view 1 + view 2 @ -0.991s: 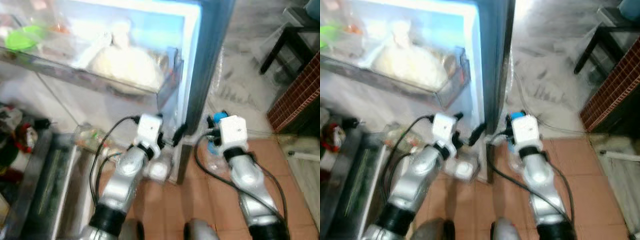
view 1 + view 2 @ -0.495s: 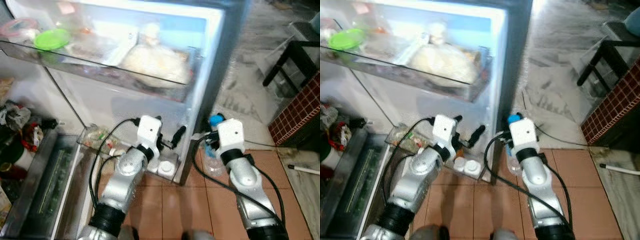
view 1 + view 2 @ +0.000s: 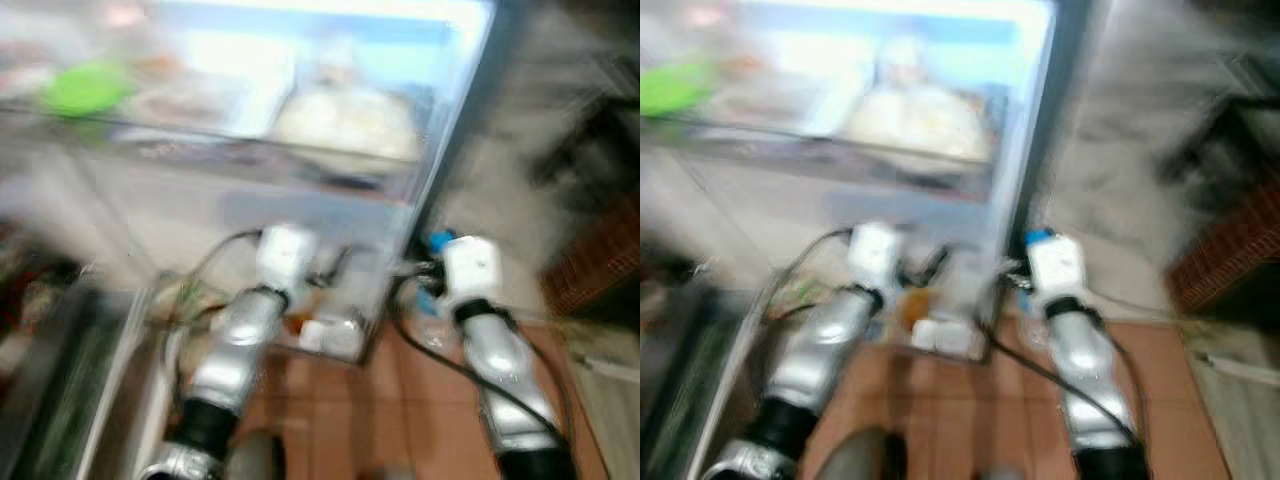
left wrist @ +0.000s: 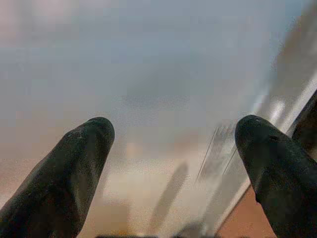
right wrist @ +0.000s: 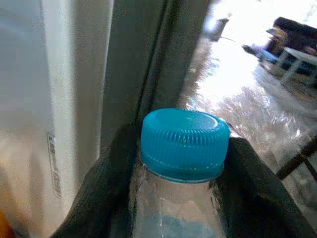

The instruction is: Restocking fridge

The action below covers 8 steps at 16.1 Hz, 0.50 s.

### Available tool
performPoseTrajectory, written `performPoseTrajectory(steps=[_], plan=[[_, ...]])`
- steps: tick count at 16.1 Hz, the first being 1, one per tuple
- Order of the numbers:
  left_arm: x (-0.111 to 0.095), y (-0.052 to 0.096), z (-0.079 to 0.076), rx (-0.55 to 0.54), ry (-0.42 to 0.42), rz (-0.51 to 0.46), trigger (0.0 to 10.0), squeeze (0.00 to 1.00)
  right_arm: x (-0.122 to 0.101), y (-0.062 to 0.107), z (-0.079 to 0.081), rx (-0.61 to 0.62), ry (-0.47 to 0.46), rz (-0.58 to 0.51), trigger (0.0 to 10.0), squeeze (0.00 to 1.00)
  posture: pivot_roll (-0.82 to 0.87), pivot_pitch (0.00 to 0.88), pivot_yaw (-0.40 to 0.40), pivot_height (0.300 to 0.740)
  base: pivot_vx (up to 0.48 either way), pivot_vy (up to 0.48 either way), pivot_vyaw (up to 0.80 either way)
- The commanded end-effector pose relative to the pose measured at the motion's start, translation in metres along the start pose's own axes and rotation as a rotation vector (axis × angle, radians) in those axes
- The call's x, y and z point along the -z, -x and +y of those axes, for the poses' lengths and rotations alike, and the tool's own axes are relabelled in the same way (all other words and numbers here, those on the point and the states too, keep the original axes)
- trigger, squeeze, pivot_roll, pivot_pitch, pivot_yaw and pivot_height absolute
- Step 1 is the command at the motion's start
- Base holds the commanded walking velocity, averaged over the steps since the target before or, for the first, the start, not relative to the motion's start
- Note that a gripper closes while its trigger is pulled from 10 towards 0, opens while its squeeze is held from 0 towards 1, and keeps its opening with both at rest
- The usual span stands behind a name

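Right hand (image 5: 181, 198) grips a clear bottle (image 5: 178, 208) with blue cap (image 5: 184, 143) beside the open fridge (image 3: 300, 150). Left hand (image 4: 173, 148) open, empty, facing the fridge interior.

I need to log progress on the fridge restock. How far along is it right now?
Already in: a green lid and a white bag sit on the fridge's shelf, with small white-capped bottles lower down. In hand: the right hand grips a clear bottle with a blue cap beside the fridge's edge. The left hand is open and empty. Left: putting that bottle inside.
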<state>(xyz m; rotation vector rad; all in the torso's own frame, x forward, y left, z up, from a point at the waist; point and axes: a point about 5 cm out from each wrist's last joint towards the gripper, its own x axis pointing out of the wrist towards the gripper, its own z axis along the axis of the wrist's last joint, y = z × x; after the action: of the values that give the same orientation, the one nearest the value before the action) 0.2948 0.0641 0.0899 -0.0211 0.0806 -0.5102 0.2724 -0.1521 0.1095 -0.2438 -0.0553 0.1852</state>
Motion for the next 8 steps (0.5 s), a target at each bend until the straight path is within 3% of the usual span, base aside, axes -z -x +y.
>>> performPoseTrajectory(steps=[1, 3, 8], plan=[[-0.008, -0.006, -0.012, 0.023, -0.005, -0.035, 10.0, 0.0, -0.01, -0.001, 0.003, -0.026, 0.009, -0.048, 10.0, 0.0, -0.01, 0.09, 0.015, 0.74, 0.0, 0.0, 0.0], [-0.005, -0.005, -0.007, -0.028, -0.015, -0.019, 10.0, 0.0, -0.009, 0.0, 0.003, -0.03, 0.011, -0.045, 10.0, 0.0, -0.01, 0.093, 0.017, 0.74, 0.0, 0.0, 0.0], [-0.011, 0.015, 0.033, -0.321, -0.089, -0.062, 10.0, 0.0, -0.019, -0.001, 0.013, -0.143, -0.04, -0.097, 10.0, 0.0, -0.01, 0.095, 0.02, 0.74, 0.0, 0.0, 0.0]])
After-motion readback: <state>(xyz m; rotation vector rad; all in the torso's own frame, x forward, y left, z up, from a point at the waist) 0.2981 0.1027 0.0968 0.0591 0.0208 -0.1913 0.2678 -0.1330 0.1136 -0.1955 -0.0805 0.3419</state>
